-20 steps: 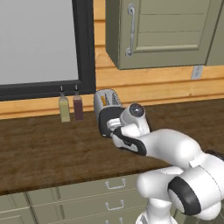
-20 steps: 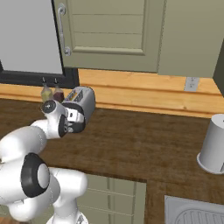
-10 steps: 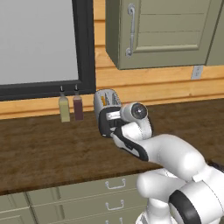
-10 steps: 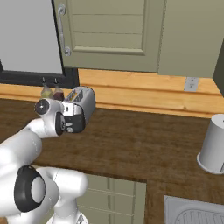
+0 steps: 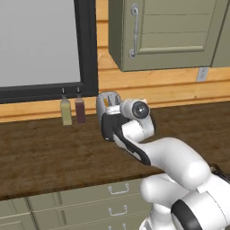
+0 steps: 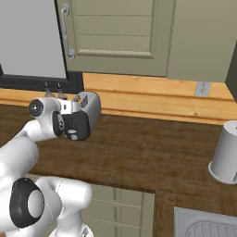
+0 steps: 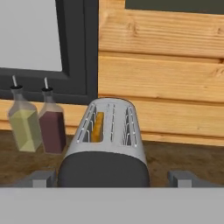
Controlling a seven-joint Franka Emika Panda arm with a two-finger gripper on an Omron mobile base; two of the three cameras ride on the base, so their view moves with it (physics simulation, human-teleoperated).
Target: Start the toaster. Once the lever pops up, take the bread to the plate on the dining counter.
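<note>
Ok, from the left base view I see the gripper [image 5: 107,127] at the toaster [image 5: 108,101] on the wood counter [image 5: 40,152], just right of the two bottles [image 5: 72,110]. From the right base view, the hand leaves most of the toaster's [image 6: 88,109] black front in view, and a grey canister [image 6: 226,152] stands well apart to the right. From the hand view, fingertips [image 7: 41,178] are spread wide either side of the toaster [image 7: 107,146], holding nothing; the bread [image 7: 98,127] sits in its left slot.
</note>
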